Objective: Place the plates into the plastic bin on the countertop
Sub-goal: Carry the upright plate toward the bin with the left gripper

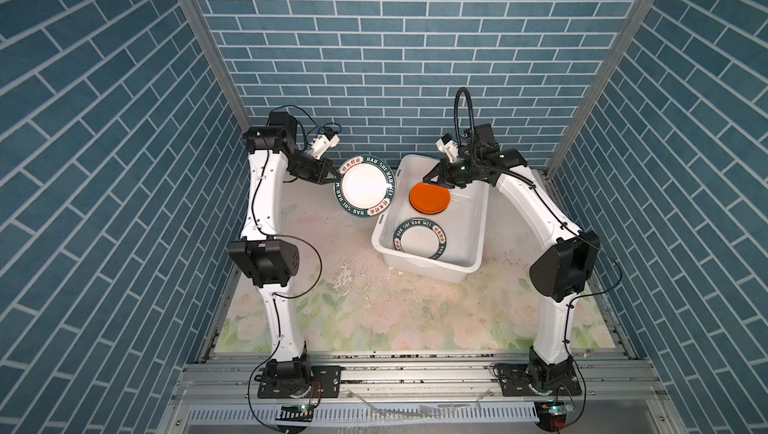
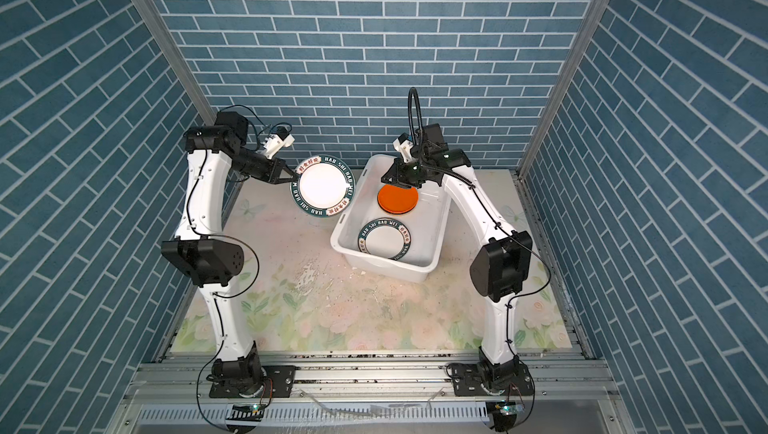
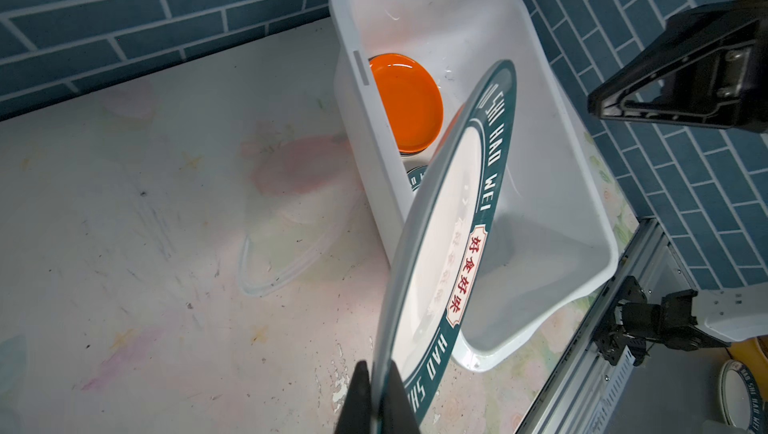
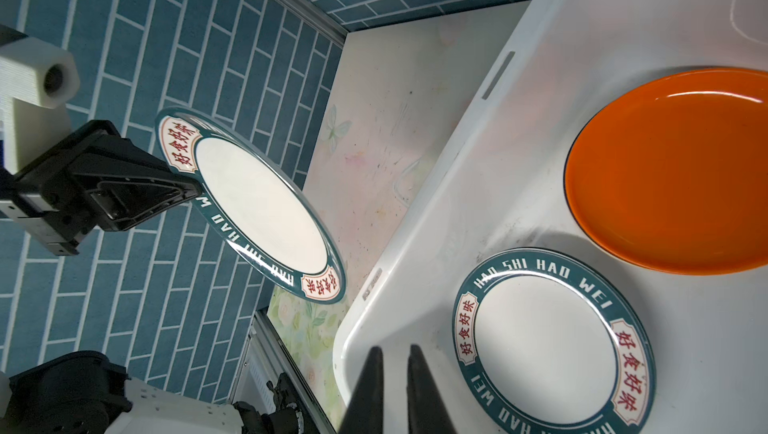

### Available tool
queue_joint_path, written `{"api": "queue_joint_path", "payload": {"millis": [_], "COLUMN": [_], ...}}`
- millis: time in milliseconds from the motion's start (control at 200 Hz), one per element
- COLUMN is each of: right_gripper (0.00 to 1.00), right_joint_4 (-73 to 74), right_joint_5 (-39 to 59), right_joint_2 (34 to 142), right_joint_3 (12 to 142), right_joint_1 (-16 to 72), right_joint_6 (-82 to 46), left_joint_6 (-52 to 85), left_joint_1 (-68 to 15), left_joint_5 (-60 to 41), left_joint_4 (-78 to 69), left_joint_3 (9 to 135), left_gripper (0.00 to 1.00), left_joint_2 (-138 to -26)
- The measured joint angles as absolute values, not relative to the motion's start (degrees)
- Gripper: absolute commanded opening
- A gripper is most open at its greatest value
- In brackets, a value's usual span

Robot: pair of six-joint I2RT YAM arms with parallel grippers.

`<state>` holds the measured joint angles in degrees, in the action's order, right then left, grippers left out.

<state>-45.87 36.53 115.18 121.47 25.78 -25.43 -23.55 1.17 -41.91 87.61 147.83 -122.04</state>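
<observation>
Grips the left rim of the lettered plate [image 1: 365, 186] with the left gripper [image 1: 339, 181], one black finger [image 3: 357, 403] pressed on each face of the dark-green band. Holds that white plate tilted and clear of the countertop [image 1: 365, 311], in the far middle of the scene, with its right edge just beside the left rim of the plastic bin [image 1: 469, 220]. Cannot tell from both top views whether edge and rim overlap; looks well apart from the rim in the right wrist view.

Hangs the right gripper [image 1: 427, 181] over the far end of the bin, above the far edge of the orange plate [image 1: 430, 201]. Shows its jaws a little apart in the right wrist view, with nothing between them.

Finds the orange plate lying flat in the far half of the bin. Finds a second lettered plate [image 1: 419, 240] flat on the bin floor in the near half, close to the orange one but not touching it.

Places the bin right of centre on the flowered countertop, turned slightly askew, its far end near the blue brick wall [image 1: 374, 58].
</observation>
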Motion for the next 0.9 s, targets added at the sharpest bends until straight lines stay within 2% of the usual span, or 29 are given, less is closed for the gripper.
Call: {"api": "queue_joint_path", "payload": {"millis": [395,655,775,900], "right_gripper": [0.24,0.3,0.36,0.36], "right_joint_4": [-45.65,-44.73,-42.59,-40.47], "right_joint_5": [35.16,33.3,34.28,36.12], "right_joint_2": [112.46,106.8,104.95,104.36], "right_joint_3": [119.77,114.56,111.94,111.44], "right_joint_1": [28.12,26.98,25.78,24.64], "right_joint_6": [-25.65,-25.69,-26.98,-28.36], "left_joint_6": [-21.8,-21.58,-21.45,-21.43], "left_joint_1": [-6.55,-6.79,-6.79,-6.79], "left_joint_5": [-45.47,-45.5,-45.54,-46.63], "left_joint_4": [87.13,87.09,87.07,87.09], "left_joint_3": [144.2,142.37,141.47,140.49], "left_gripper": [0.0,0.0,0.0,0.0], "left_joint_2": [-116.79,-116.75,-116.55,-116.55]}}
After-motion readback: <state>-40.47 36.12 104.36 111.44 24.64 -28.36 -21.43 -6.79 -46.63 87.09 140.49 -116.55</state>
